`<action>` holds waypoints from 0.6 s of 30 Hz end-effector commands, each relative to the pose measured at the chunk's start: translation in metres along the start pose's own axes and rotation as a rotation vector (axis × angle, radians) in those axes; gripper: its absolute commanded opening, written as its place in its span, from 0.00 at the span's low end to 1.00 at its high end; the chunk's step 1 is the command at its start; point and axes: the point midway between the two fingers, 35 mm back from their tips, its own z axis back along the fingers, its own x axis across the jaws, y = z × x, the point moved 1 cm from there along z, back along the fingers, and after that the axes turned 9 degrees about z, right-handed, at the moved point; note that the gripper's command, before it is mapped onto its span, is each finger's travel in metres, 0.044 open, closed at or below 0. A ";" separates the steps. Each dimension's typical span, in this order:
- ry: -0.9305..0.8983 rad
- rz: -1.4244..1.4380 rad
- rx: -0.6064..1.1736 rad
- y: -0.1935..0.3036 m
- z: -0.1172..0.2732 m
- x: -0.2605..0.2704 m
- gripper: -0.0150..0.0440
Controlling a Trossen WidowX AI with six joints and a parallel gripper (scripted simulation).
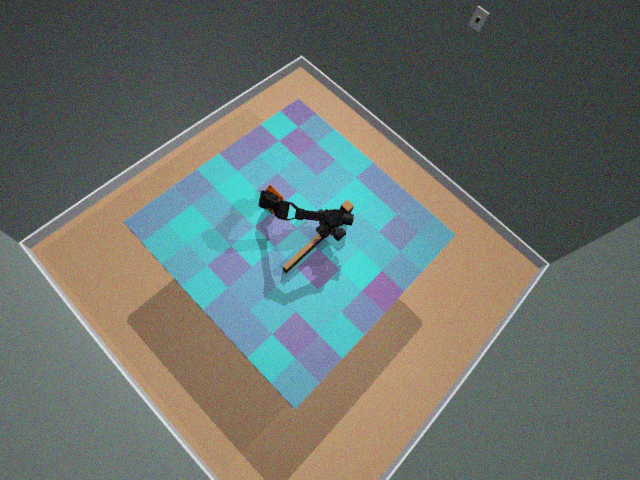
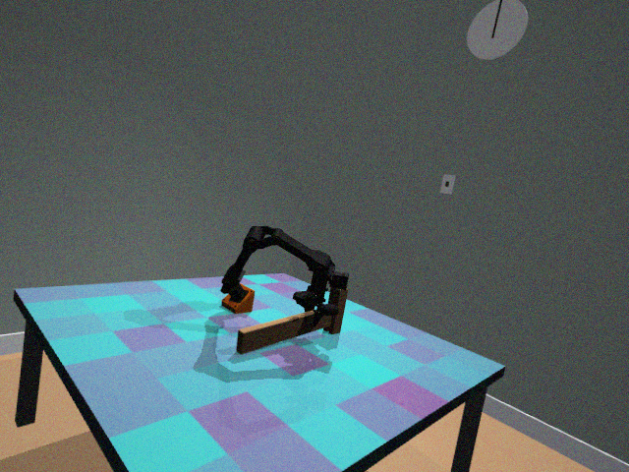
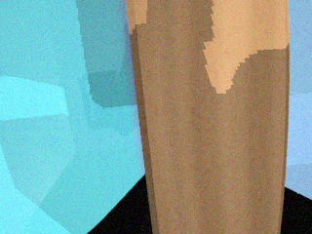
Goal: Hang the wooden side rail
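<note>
The wooden side rail (image 1: 302, 254) (image 2: 276, 332) (image 3: 214, 146) is a long plank on its narrow edge. It looks about level, its near end close to the headboard post. Whether its far end touches the table is unclear. The post (image 1: 347, 206) (image 2: 335, 324) stands upright, with a dark top in the exterior view. My gripper (image 1: 330, 231) (image 2: 317, 316) is shut on the rail near its post end. In the wrist view the rail passes between the dark fingers at the bottom. The steel hooks, the slot and the pins are hidden or too small to see.
The arm's orange base (image 1: 273, 193) (image 2: 244, 300) stands to the left of the post in the top and exterior views, and the arm arches from it to the rail. The table (image 1: 296, 382) (image 2: 355, 432) has a patchwork top of cyan, blue and purple squares.
</note>
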 end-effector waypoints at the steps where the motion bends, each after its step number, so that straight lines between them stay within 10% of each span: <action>1: -0.014 0.001 0.006 0.003 0.006 0.001 0.25; 18: -0.014 0.001 0.006 0.005 0.005 0.001 0.25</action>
